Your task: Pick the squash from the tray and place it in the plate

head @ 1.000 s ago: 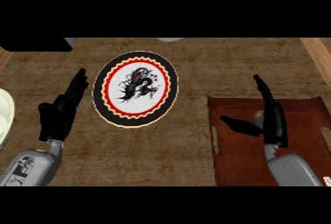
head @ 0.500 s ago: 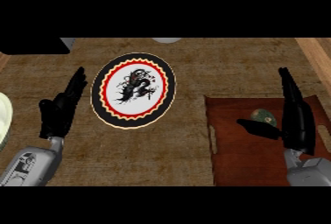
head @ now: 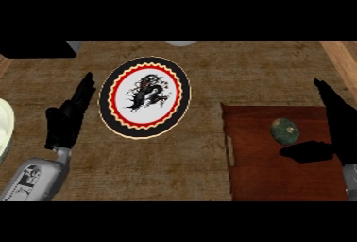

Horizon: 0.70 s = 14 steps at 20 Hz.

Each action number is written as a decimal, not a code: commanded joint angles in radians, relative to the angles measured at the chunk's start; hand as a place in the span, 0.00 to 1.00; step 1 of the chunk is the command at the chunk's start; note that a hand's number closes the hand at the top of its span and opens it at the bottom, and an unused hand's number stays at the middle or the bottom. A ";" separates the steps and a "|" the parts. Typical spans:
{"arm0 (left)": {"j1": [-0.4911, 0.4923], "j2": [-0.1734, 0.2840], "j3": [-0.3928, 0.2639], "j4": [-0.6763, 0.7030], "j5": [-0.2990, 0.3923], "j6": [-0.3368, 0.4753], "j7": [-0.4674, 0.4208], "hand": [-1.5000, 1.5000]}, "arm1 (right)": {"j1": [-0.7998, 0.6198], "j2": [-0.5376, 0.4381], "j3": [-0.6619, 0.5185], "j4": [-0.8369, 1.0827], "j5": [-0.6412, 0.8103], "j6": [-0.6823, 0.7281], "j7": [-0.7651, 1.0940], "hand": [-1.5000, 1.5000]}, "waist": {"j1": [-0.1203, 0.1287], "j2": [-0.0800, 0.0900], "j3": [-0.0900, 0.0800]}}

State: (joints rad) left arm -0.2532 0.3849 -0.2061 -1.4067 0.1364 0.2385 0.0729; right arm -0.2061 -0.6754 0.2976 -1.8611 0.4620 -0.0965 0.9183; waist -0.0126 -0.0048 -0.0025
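Squash [head: 284, 131] on tray [head: 261, 175], just left of right hand [head: 335, 137], fingers released, thumb below it; left hand [head: 68, 118] resting open beside plate [head: 144, 97].

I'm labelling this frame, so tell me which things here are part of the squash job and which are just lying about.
Part of the job:
squash
tray
plate
right hand, open beside the squash

Lying about:
pale dish at the left edge
left hand, resting open

Right hand [head: 339, 137] and tray [head: 258, 160] both cut off by the view's right edge.
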 commanded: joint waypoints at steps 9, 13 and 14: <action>-0.023 -0.041 0.064 0.028 -0.053 -0.070 0.006 0.50 | 0.030 0.058 -0.121 0.075 -0.048 0.199 -0.011 0.00 | 0.009 0.005 0.003; -0.029 -0.044 0.086 0.061 -0.061 -0.099 -0.021 0.50 | -0.040 0.107 -0.097 0.193 -0.030 0.253 -0.003 0.00 | 0.013 0.006 0.002; -0.007 -0.081 0.030 -0.038 -0.101 -0.038 0.042 0.50 | -0.031 0.111 -0.077 0.242 -0.003 0.241 -0.026 0.00 | 0.018 0.005 0.003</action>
State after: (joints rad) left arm -0.2654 0.3319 -0.1529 -1.4046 0.0736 0.1813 0.0859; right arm -0.2420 -0.5847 0.2090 -1.7081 0.4308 0.1127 0.9288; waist 0.0019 0.0001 -0.0002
